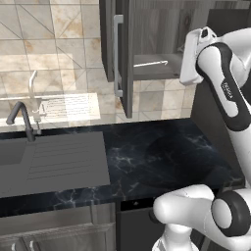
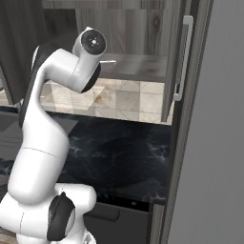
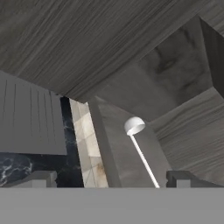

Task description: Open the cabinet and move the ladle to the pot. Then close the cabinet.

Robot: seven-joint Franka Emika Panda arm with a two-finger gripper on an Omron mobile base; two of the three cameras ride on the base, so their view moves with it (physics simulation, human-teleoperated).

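On the bottom shelf of the open dark grey-brown wood-grain wall cabinet (image 1: 125, 54), near its front edge, the small shiny silver-white ladle (image 3: 139, 146) is laid flat, round bowl to the left. Light, stiff and slippery is judged; the thin handle's middle is best pinched. The gripper (image 3: 111, 178) fingers are spread wide, holding nothing.

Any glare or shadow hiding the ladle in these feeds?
Hand view: the ladle shows sharp and bright against the shelf, the cabinet back corner dim. Left base view: its handle is a thin pale line in shade, with a bright reflection on the wall tiles. Right base view: the arm covers most of it.
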